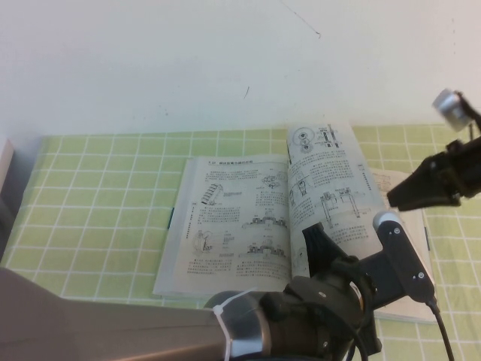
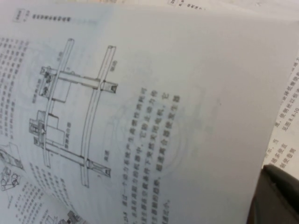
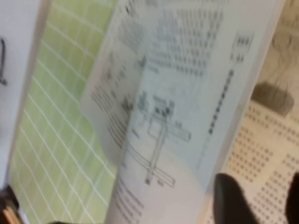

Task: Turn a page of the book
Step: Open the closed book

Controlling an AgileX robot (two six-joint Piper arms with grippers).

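1. The book [image 1: 225, 226] lies open on the green checked cloth [image 1: 98, 195], its left leaf flat.
2. The left gripper [image 1: 316, 239] sits at the book's 6 o'clock edge, against the page's lower edge; grip state: cannot tell.
3. The page [image 1: 327, 188] stands lifted at the spine, drawings facing left.
4. The right gripper [image 1: 398, 197] hovers at the page's 3 o'clock, just beside it, fingers about half open, holding nothing.

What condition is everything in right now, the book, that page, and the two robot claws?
book: open, lying flat on the green checked tablecloth.
page: lifted, standing up over the book's right half, mid-turn.
left gripper: low at the page's bottom edge, near the spine; grip not visible.
right gripper: raised beside the page's right edge, clear of the paper.
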